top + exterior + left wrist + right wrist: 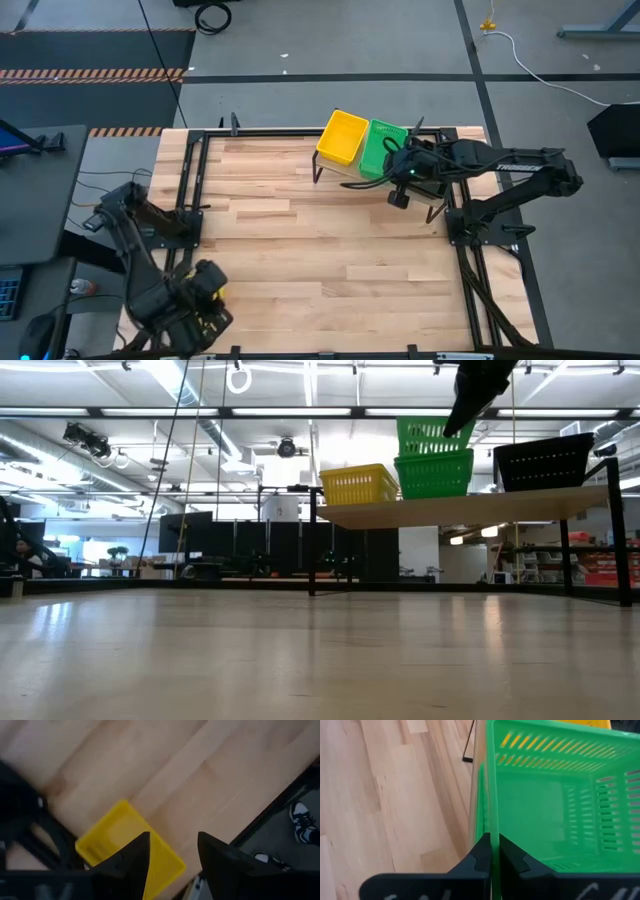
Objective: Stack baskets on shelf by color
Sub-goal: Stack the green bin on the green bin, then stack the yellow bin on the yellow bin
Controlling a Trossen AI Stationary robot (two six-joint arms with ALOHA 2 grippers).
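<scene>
two green baskets on show in the low view: one sitting on the shelf [470, 507], the other, the green basket [555, 795], held above it and not yet nested. right gripper [494, 851] pinched on that upper basket's thin wall, fingers pressed nearly together with the plastic edge between them. to one side on the shelf, a yellow basket [358, 484]; to the other, a black basket [543, 461], sitting flat. left gripper [172, 855] moving well above the near left corner of the table [300, 250], fingers spread, passing over another yellow basket [125, 847] and gripping nothing.

risks, as a judgement only. held by one wall, so likely to hang skewed; if lowered out of line with the lower green basket [434, 473], probably caught rim on rim and left cocked instead of seated. if pushed down while misaligned, possibly enough to shove the lower basket sideways into the yellow one, or toward the shelf's edge. thin mesh wall and a narrow pinch: some chance of slipping or swinging on release, dropping off the stack. close quarters on the right too, with the black basket already sitting near the arm's path, so liable to be knocked by a wide withdrawal. safest guess: square up over the lower basket first, then descend straight and open only once settled.
</scene>
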